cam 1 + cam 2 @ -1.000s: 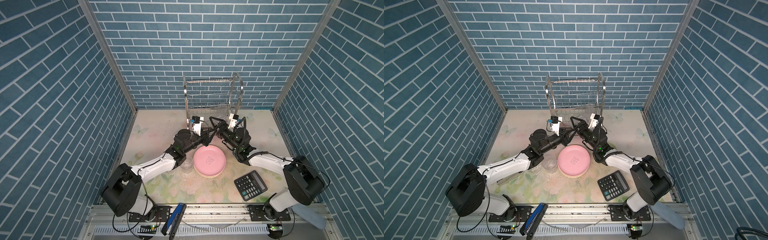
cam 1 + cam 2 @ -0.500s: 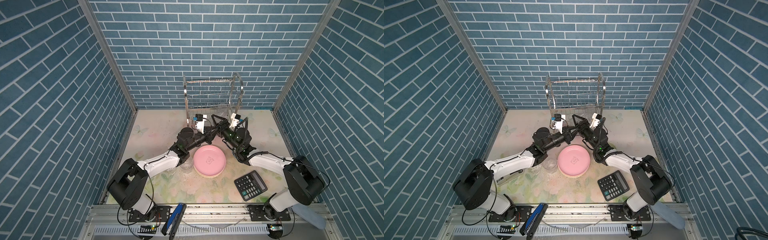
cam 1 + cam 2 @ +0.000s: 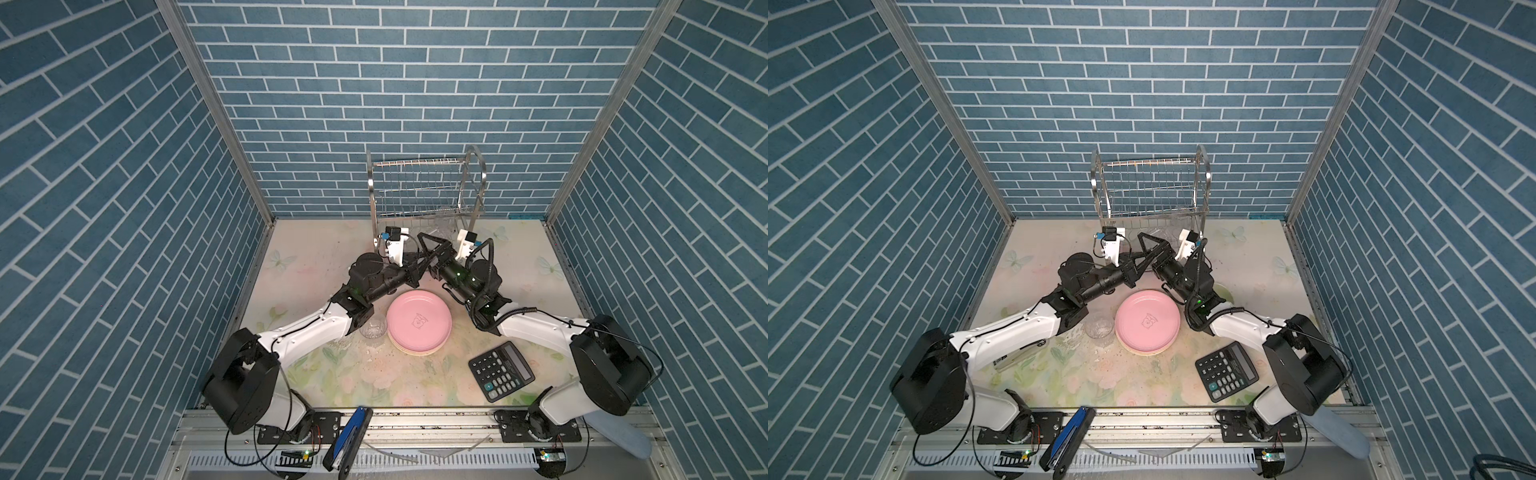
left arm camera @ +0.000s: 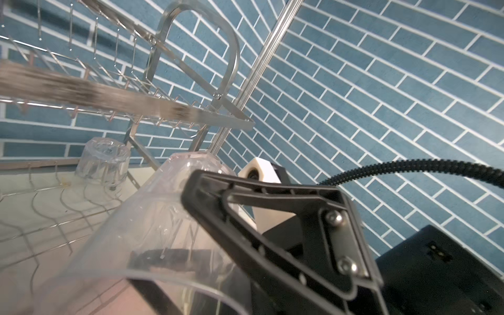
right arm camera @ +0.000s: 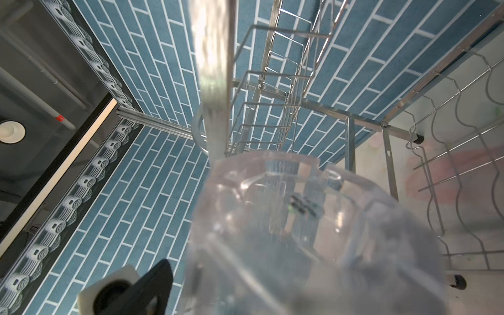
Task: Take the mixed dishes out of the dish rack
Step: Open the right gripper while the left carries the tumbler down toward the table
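Two pincers meet at the front of the dish rack (image 3: pixel 415 161), which stands at 12 o'clock on the surface (image 3: pixel 316 257). The left pincer (image 4: pixel 166 223) is pressed together on the wall of an upturned clear glass (image 4: pixel 122 231): one finger lies on the outside and the other shows dark through the glass from inside. The right pincer (image 3: pixel 432 248) sits just beside the same glass. Its wrist view is filled by the blurred glass, and its jaws are spread wide.

Farther toward 12 o'clock, a second glass (image 4: pixel 102 161) stands mouth-down on the rack's lower tier, under the front rail of the upper tier. At 6 o'clock from the pincers a pink plate (image 3: pixel 419 320) tops a small stack of plates on the surface. A third glass (image 3: pixel 372 330) sits just beside the stack at its 9 o'clock, and a black calculator (image 3: pixel 501 376) lies well apart at its 4 o'clock.

The step in hand looks like handing this glass over in the air from the right pincer to the left. The next move probably calls for drawing it back toward 6 o'clock, clear of the rack and the right pincer. The glass would then go down near the one beside the plates. A pinch on a thin, smooth wall may slip if the glass is swung quickly.
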Motion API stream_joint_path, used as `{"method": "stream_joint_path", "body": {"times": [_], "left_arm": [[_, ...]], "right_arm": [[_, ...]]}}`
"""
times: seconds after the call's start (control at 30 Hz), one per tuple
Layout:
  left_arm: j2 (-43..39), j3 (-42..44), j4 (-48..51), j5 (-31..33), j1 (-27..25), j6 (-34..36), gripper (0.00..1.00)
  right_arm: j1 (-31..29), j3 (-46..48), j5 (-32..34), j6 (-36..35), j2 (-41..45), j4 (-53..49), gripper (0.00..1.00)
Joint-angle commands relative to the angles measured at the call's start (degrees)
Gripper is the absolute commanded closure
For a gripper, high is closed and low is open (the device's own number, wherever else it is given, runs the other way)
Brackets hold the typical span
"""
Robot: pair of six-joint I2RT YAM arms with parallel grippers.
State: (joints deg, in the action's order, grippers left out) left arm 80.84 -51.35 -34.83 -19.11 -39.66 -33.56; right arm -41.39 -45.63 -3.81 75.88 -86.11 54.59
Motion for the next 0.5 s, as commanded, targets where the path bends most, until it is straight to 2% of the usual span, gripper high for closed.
{"method": "stream_joint_path", "body": {"times": [0.0,0.27,0.37,0.47], "left_arm": [[-5.7,-2.4,10.0,0.7,0.1,2.6,1.00],[-16.3,-5.2,36.1,-1.3,-0.1,9.1,1.00],[-17.8,-10.1,52.3,-0.9,-0.5,12.5,1.00],[-18.9,-15.5,68.5,2.9,-1.7,15.7,1.00]], "right_arm": [[0.1,2.3,2.7,-5.6,4.8,-1.1,0.01],[0.6,5.6,11.0,-16.3,15.8,-12.4,0.01],[0.8,6.2,13.4,-19.4,18.6,-16.2,0.02],[1.0,6.8,14.6,-21.5,20.5,-19.3,0.02]]}}
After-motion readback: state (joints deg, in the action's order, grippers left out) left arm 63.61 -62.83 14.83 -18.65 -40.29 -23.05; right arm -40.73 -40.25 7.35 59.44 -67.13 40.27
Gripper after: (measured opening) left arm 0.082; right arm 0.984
